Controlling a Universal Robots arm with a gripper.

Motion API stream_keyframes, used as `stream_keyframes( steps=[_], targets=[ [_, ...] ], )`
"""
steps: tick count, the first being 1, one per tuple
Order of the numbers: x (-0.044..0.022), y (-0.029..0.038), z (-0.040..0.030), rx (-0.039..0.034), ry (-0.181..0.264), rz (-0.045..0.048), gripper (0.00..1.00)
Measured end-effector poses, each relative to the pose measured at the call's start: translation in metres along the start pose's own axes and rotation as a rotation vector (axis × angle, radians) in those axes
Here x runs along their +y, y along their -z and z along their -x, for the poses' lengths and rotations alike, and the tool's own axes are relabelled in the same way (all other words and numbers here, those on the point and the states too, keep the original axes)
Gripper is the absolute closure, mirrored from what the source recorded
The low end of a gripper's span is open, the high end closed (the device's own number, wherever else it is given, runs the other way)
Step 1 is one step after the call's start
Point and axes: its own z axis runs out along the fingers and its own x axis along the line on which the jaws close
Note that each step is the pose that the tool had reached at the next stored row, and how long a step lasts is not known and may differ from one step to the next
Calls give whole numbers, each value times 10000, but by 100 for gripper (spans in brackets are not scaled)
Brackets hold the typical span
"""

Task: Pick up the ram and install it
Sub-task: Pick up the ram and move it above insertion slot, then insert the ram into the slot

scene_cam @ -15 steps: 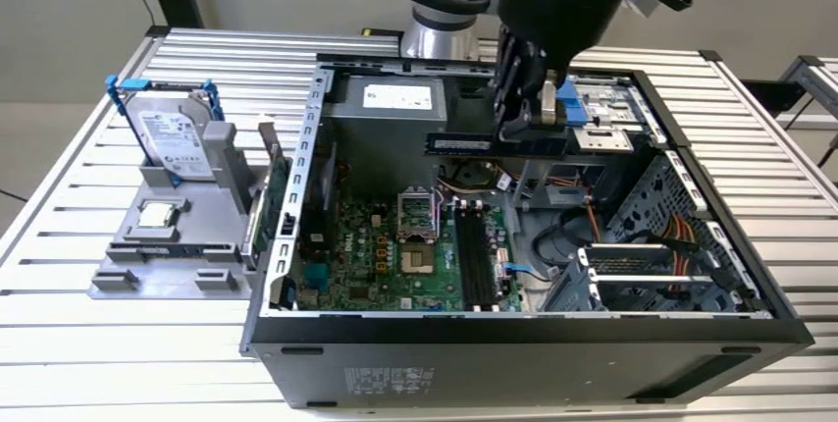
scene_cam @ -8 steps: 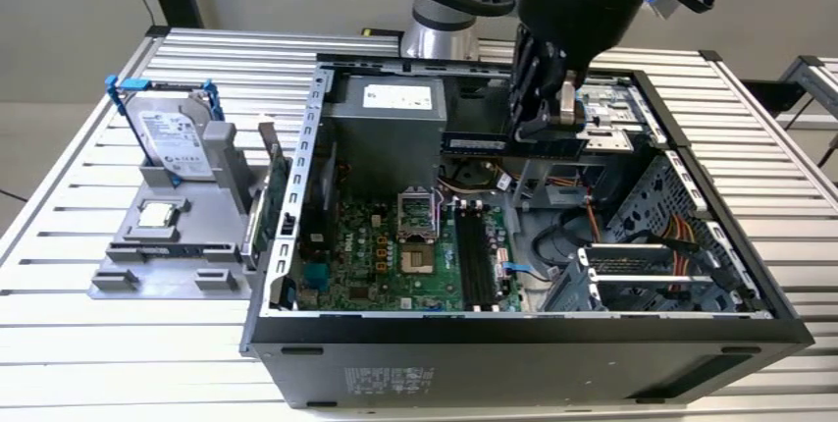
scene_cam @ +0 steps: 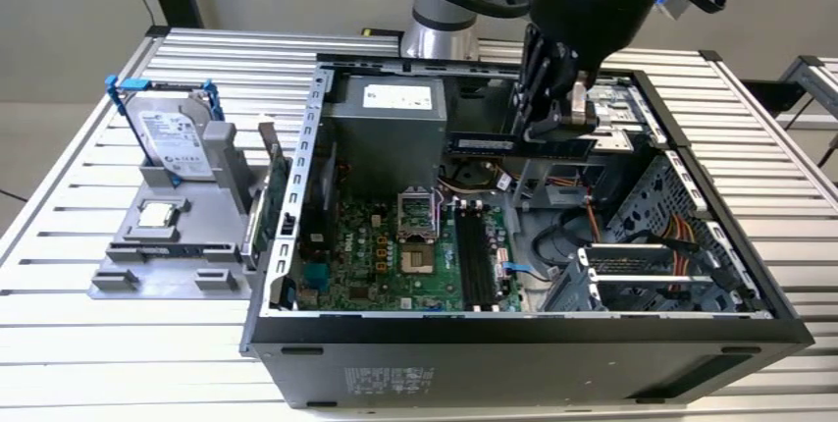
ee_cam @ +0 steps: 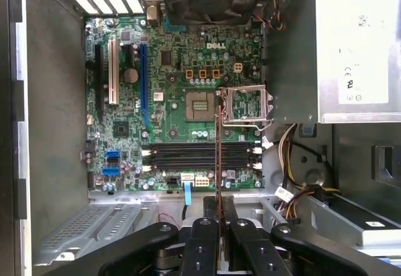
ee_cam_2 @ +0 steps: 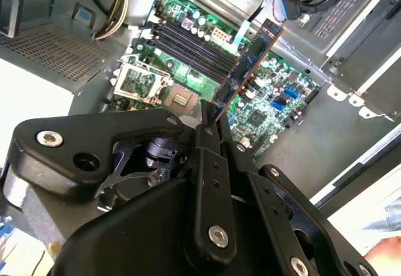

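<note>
Claw [ee_cam_2: 210, 118] tight on ram [ee_cam_2: 250, 57], above black motherboard slots [ee_cam: 182, 157].

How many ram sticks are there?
1. The ram is pinched in the gripper, held over the motherboard. More could be hidden behind the arm or the case walls.

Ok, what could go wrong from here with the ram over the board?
1. The ram, held in the tool, lies across the black memory slots in the first wrist view; lowered so, it likely would not seat.
2. The open CPU socket sits right beside the slots; a stray edge might damage it.
</note>
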Motion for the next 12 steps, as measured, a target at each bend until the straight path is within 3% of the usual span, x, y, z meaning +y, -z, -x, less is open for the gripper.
stream_keyframes(
  steps=[12],
  targets=[
    [-154, 8, 7, 0, 0, 0, 100]
  ],
)
